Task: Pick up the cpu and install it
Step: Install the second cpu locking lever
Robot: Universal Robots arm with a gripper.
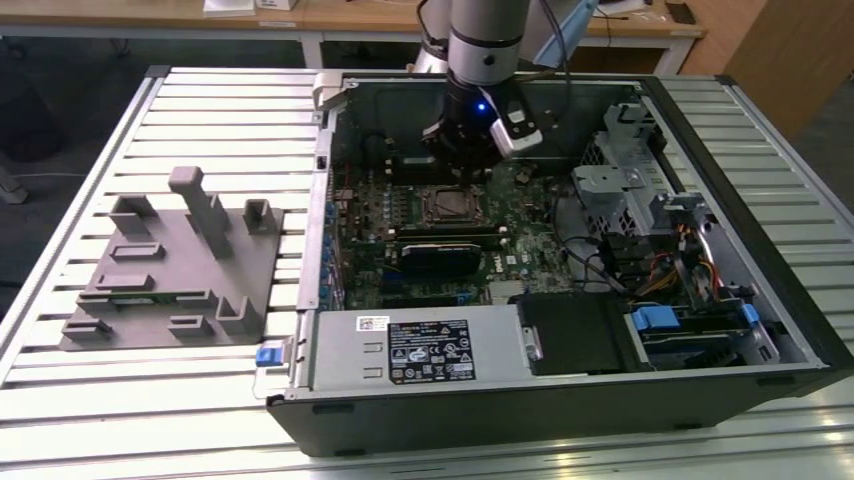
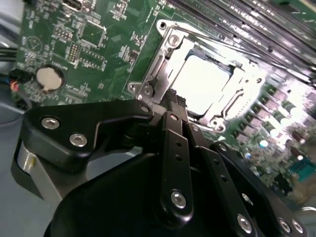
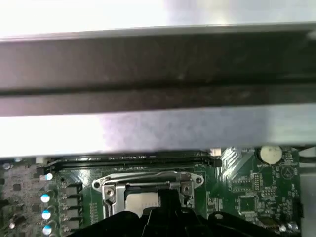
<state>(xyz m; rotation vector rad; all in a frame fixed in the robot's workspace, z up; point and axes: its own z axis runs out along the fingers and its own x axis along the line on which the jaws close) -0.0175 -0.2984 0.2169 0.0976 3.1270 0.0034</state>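
- Slatted metal table (image 1: 134, 400): I am counting one, spreading out well beyond my claw (image 1: 461, 165) on every side. It is posing no risk.
- One dark computer case (image 1: 561, 400) is lying open around my claw. Its walls are crowding my arm, so a wide swing could be knocking into them.
- One grey moulded fixture (image 1: 174, 260) is sitting well apart from my claw, outside the case.
- One green motherboard (image 2: 98, 44) is lying directly under my claw. Going too low, I would be risking scraped components.
- One metal-framed socket (image 2: 163, 54) is sitting just beyond my fingertips (image 2: 170, 96). Its frame is looking open, so catching an edge could be bending it.
- One cpu (image 2: 202, 81), pale and silvery, is resting inside that socket, just ahead of my claw and apart from it. I judge that if it is sitting crooked, any downward push could be damaging the contacts; I cannot tell whether it is fully seated.
- My one claw is looking pinched together with nothing between the fingers.
- One coin cell (image 2: 51, 78) is sitting off to the side, near but untouched.
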